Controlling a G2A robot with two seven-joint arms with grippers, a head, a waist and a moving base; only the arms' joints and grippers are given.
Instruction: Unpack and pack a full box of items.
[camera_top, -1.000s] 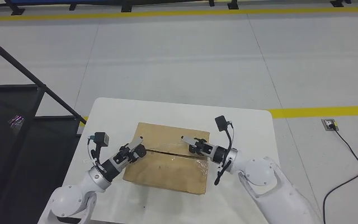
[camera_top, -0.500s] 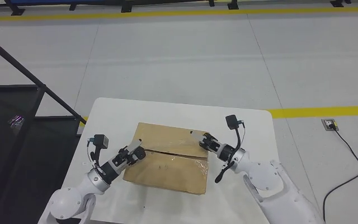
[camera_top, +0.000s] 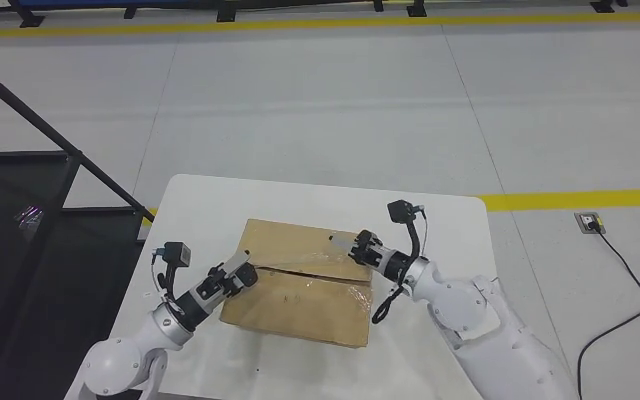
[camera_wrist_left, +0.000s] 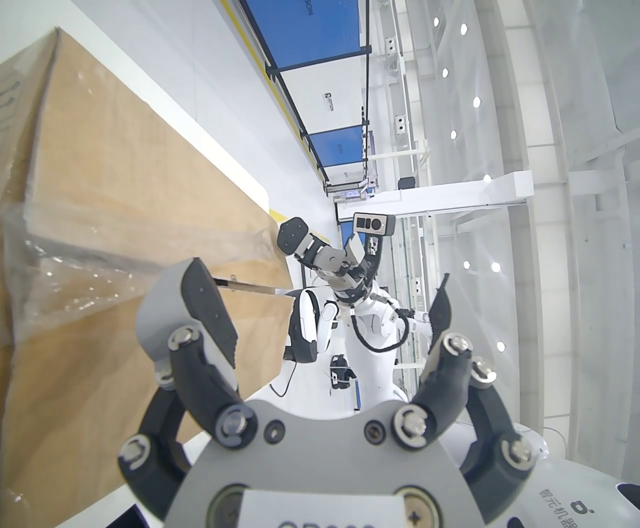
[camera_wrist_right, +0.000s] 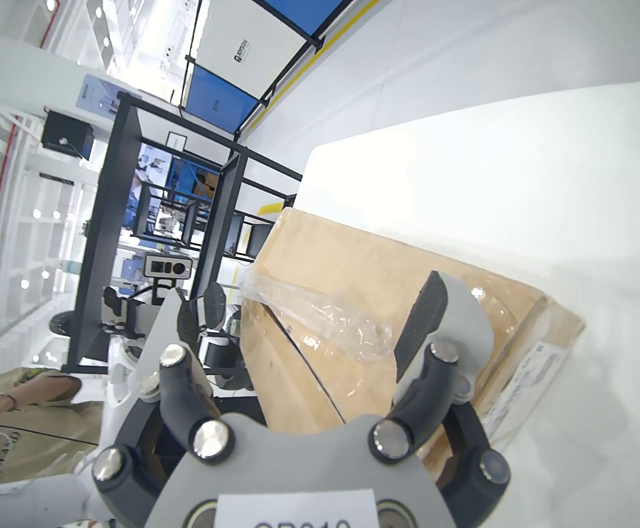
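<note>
Fingers of the left gripper (camera_top: 243, 273), spread apart, sit at the left end of the cardboard box (camera_top: 300, 290), level with the seam where its two top flaps meet. That seam runs left to right along the box's long axis, under wrinkled clear tape (camera_wrist_right: 325, 315). At the seam's right end, slightly farther off, the right gripper (camera_top: 362, 247) is also spread, over the far flap. Both flaps are shut, and the box lies mid-worktop (camera_top: 440, 225).
</note>
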